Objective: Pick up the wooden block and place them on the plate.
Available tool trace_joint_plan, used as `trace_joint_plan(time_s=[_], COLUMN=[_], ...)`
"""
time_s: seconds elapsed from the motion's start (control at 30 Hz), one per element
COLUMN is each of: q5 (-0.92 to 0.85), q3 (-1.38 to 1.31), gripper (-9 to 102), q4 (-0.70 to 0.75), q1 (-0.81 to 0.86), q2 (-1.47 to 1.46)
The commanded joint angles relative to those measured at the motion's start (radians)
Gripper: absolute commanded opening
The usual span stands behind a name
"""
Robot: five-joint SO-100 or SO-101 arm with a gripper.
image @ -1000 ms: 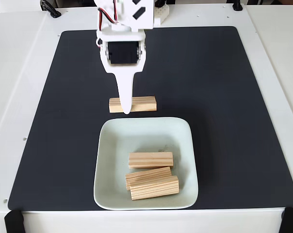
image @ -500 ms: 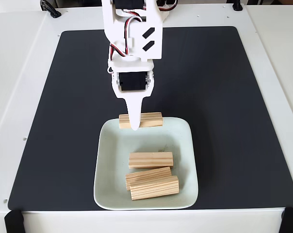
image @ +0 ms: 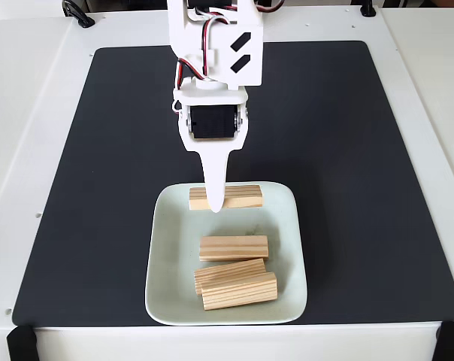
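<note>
Gripping a wooden block [image: 225, 197] crosswise in the fixed view, the closed claw [image: 214, 203] holds it over the plate [image: 167, 226]'s far rim, long axis left to right, three more blocks [image: 234, 269] lying nearer the camera

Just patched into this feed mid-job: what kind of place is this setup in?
Probably a tabletop robot practice bench, not a kitchen: a black mat on a white table, a white arm whose gripper holds a wooden block over a plate.
</note>
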Motion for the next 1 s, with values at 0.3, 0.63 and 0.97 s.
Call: trace_joint_plan(time_s=[0.3,0.63,0.97], q5=[-0.003,-0.005,-0.005], q3=[-0.048,-0.048,-0.049], gripper=[0,0,14], q4=[-0.002,-0.006,-0.002], q1=[0.005,0.011,0.002], q2=[-0.029,-0.046,-0.043])
